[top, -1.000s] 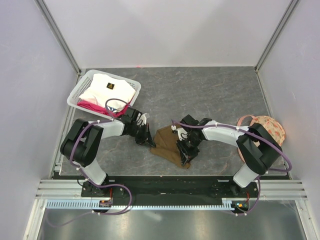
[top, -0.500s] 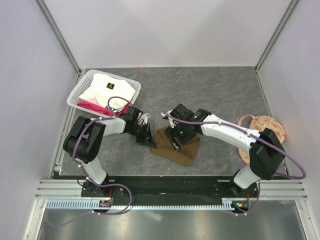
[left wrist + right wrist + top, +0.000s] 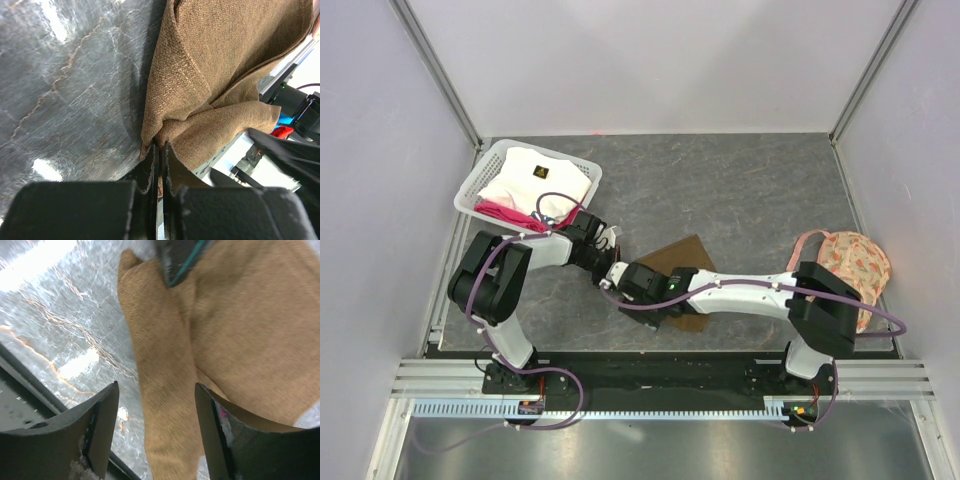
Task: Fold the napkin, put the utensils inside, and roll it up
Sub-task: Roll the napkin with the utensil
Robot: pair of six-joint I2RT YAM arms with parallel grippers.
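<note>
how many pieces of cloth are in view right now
4: the olive-brown napkin at centre, a white cloth and a pink cloth in the basket far left, a peach floral piece at right. More may lie hidden in the basket.

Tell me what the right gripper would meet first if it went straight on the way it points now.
Probably the napkin: its raised fold lies straight ahead, between the open jaws of the right gripper, though how far is unclear.
</note>
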